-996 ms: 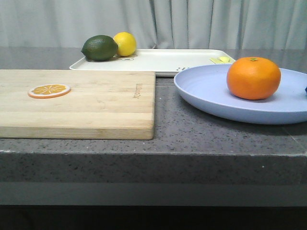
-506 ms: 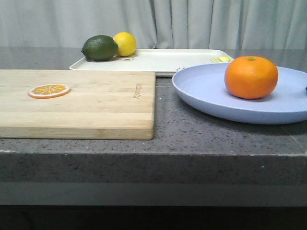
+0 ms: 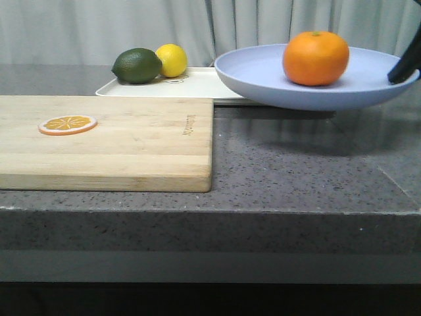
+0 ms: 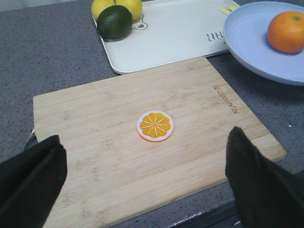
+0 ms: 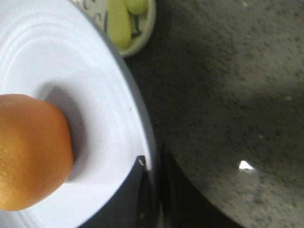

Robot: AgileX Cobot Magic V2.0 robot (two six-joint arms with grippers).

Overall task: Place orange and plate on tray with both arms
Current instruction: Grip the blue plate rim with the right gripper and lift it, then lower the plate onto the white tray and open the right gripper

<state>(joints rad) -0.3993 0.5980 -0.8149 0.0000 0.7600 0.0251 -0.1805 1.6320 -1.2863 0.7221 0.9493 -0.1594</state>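
lavender plate (image 3: pixel 263 82) carrying the orange (image 3: pixel 316 58) hangs above the counter, its rim pinched by the right gripper (image 5: pixel 153 190); left gripper (image 4: pixel 142 175) gapes wide.

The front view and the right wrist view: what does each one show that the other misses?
Only the front view shows the wooden cutting board with the flat orange slice disc, plus the dark green lime and yellow lemon on the cream-white rectangular tray.

Only the right wrist view shows close up the right tool pinching the rim of the pale lavender-blue round plate.

Both show that plate lifted, carrying the round bright-orange fruit, over the grey speckled counter.
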